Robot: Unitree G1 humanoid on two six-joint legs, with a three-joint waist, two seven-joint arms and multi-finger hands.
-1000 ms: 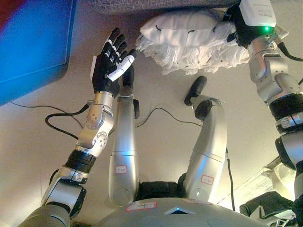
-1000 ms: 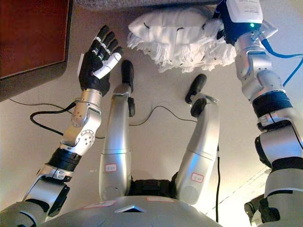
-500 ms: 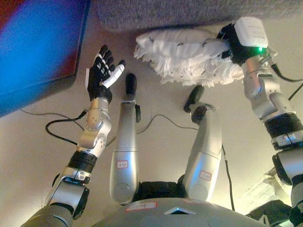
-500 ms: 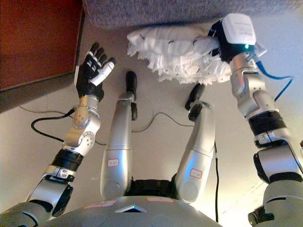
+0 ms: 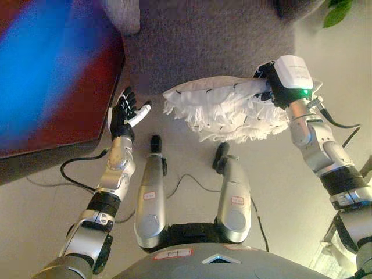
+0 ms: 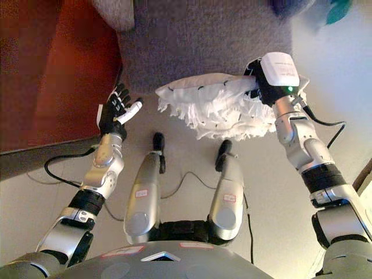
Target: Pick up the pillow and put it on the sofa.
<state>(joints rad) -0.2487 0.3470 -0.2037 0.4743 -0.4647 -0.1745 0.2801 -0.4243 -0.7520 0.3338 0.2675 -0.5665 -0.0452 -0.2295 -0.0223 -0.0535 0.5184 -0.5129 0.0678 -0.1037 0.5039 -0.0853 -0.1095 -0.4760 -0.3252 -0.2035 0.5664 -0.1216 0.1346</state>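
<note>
Your view looks down on a grey sofa point(image 5: 215, 46) filling the upper middle of the scene, with a dark red-brown cabinet point(image 6: 52, 75) standing to its left and pale floor point(image 5: 46, 215) spreading below both. A white pillow point(image 5: 224, 110), trimmed with a shaggy fringe along its underside, hangs in the air in front of the sofa's near edge, clear of the floor and roughly level, its right end higher in your right robot hand point(image 5: 268, 87). That robot hand is clenched on the pillow's right corner, dark fingers wrapped into the white cloth, the arm reaching up from the lower right. Your left robot hand point(image 5: 124, 110) is raised well to the left of the pillow, apart from it, close by the cabinet's lower corner; it is released, fingers straight and spread, palm turned toward the pillow, holding nothing. A green leaf point(image 5: 339, 11) of a plant shows at the top right corner, beyond the sofa's end, too little of it visible to tell more.
</note>
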